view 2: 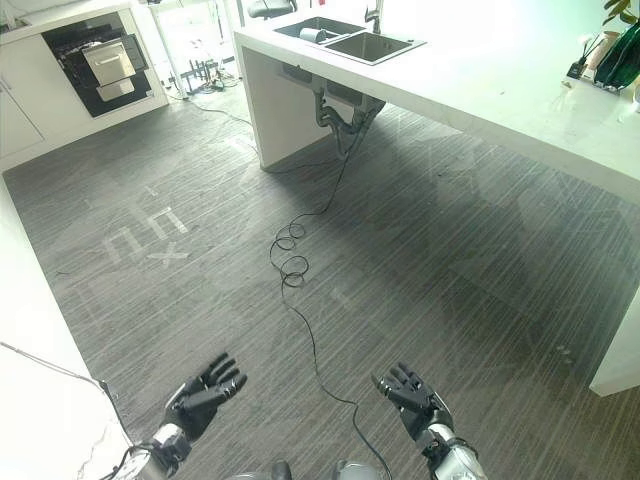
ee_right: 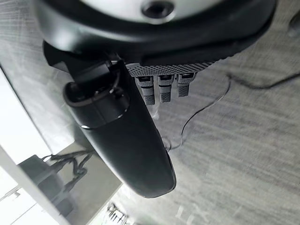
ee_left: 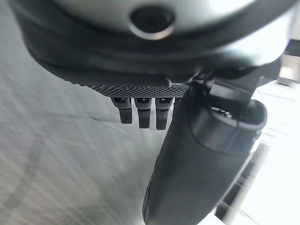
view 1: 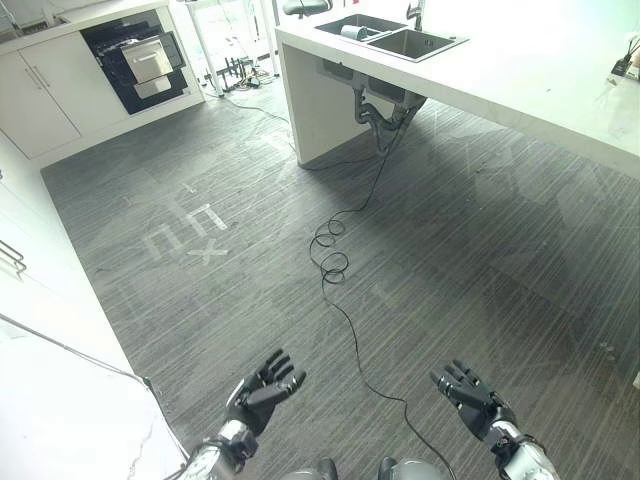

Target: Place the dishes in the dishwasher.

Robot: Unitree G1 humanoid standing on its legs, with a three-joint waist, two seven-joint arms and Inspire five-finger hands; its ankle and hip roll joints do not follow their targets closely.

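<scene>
The dishwasher point(view 1: 140, 60) is a dark open appliance with a pulled-out silver drawer, built into white cabinets far off at the back left. A double sink point(view 1: 390, 35) is set in the white island counter point(view 1: 520, 80) at the back; a small metal dish point(view 1: 352, 32) lies in its left basin. My left hand point(view 1: 265, 388) and right hand point(view 1: 470, 395) hover low over the grey floor, both open with straight fingers and holding nothing. The left wrist view shows my left hand point(ee_left: 197, 154) empty above the floor. The right wrist view shows my right hand point(ee_right: 126, 136) the same.
Wide grey wood-grain floor point(view 1: 240, 200) stretches between me and the dishwasher. A white worktop edge point(view 1: 40, 400) runs along my left. White cabinets point(view 1: 40, 90) flank the dishwasher. Pipes point(view 1: 380, 105) hang under the sink. A potted plant point(view 2: 625, 50) stands on the island's far right.
</scene>
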